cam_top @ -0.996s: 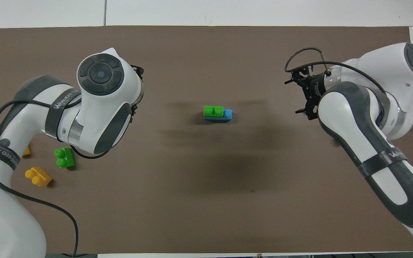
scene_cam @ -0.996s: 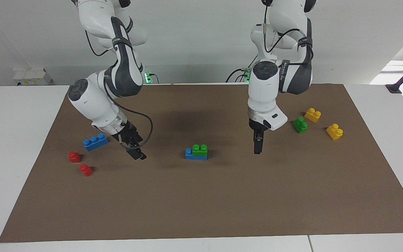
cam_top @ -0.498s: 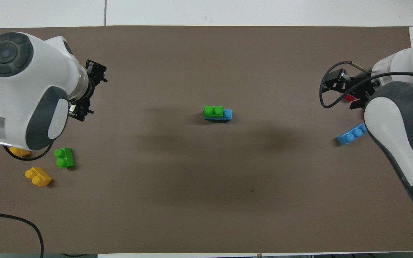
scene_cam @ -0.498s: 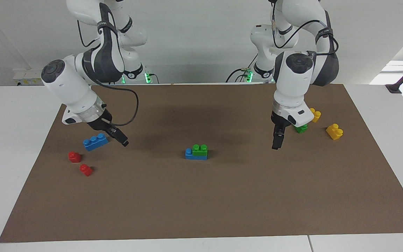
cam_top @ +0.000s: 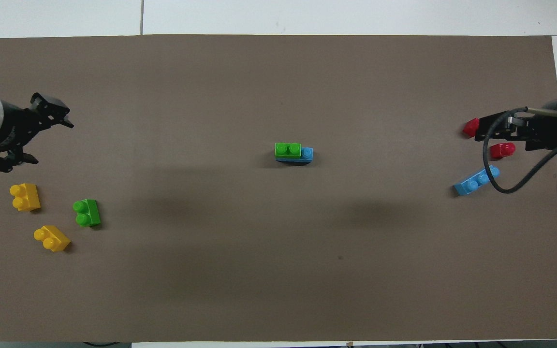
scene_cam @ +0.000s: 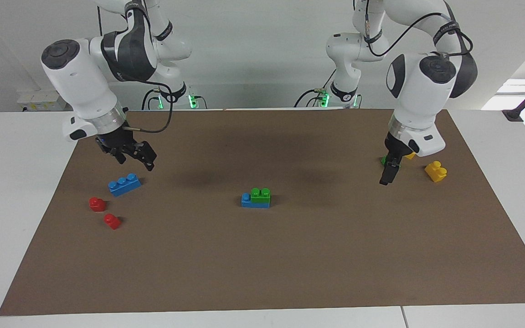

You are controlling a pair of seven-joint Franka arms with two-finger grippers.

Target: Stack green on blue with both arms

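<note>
Evidently the stack was built: a green brick [scene_cam: 260, 194] sat pressed onto a blue brick [scene_cam: 249, 201] at mid-counter, flush toward the left arm's end so that one blue stud stayed bare at the right arm's end. Nothing touched the pair.

Left end effector [scene_cam: 389, 172] — raised, empty, fingers apart, hanging over the brown mat [scene_cam: 262, 273] at the left arm's end, just beside the spare green brick [cam_top: 87, 212], which it partly hid in the facing view. Two yellow bricks [cam_top: 25, 196] lay near that spare, toward the counter edge; neither belongs to the task.

Right end effector [scene_cam: 131, 152] — also raised and empty, fingers spread, over the mat at the right arm's end, above the second blue brick [scene_cam: 125, 184]. That brick lay flat and skewed to the mat's edge. Two red bricks [scene_cam: 97, 203] lay close by, farther from the robots than it.

Judgement: with both end effectors open, clear of the stack and out at their own ends, the placement reads as done and released. The spare green and spare blue each lay on the side of the arm best placed to reach it, which suits a two-arm pickup should a second stack be wanted.
</note>
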